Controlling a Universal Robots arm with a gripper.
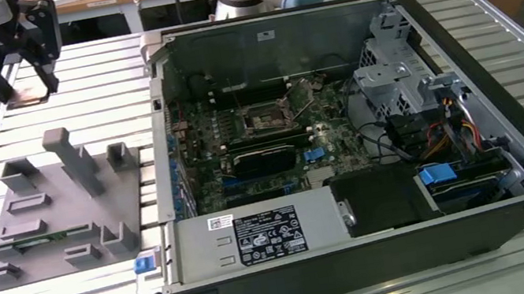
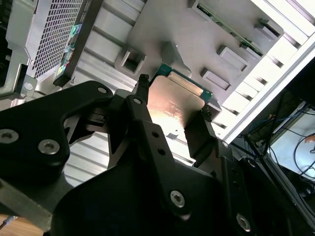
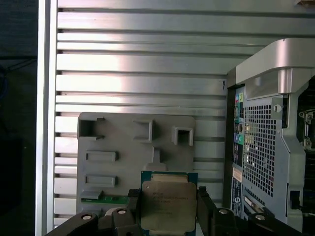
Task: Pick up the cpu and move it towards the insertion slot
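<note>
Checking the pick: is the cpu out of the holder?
Out. The gripper is shut on the cpu, above the grey holder.

1. In the exterior view we look down from above on the gripper and, well off, the open computer case.
2. In both wrist views we sit close behind the gripper, sharing the grey fixture beyond it.
</note>
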